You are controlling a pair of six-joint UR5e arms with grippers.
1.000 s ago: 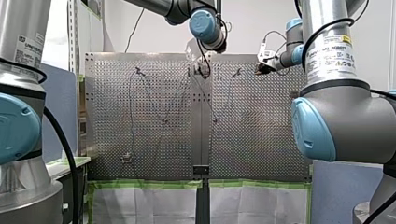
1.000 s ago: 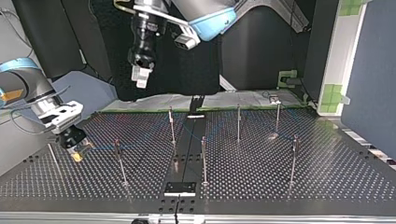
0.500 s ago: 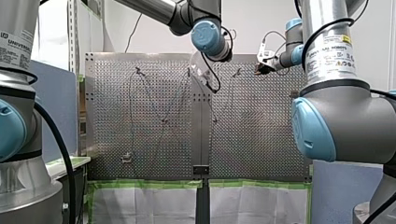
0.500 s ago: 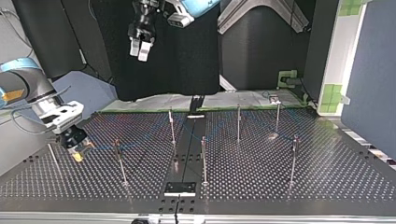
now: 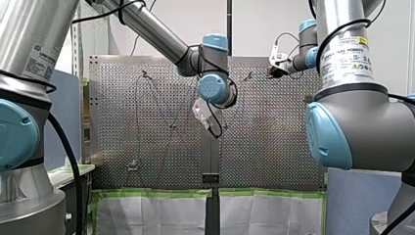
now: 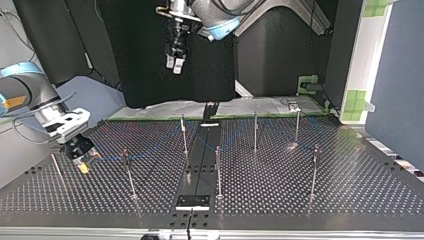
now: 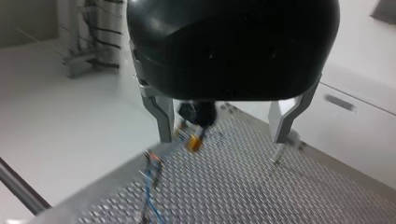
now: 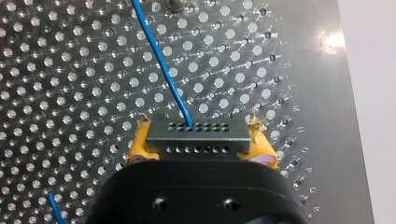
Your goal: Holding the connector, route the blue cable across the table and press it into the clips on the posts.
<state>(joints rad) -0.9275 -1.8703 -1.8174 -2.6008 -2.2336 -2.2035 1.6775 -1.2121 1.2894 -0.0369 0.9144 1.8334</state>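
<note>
right pincer (image 6: 80,156) clamps the connector (image 8: 196,142) over the surface (image 6: 300,200) at the top view's left; left pincer (image 7: 223,140) hangs high, fingers apart, empty. you can judge routing nearly done: blue cable (image 8: 163,70) zigzags past the posts (image 6: 184,131), seating unreadable. connector's long axis spans between the yellow pads (image 8: 136,148), cable leaving ahead.

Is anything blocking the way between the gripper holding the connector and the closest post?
Nothing visible is. My right gripper holds the connector, and the blue cable runs from it over the table toward the nearest post. My left gripper hangs open high above the table, well clear.
</note>
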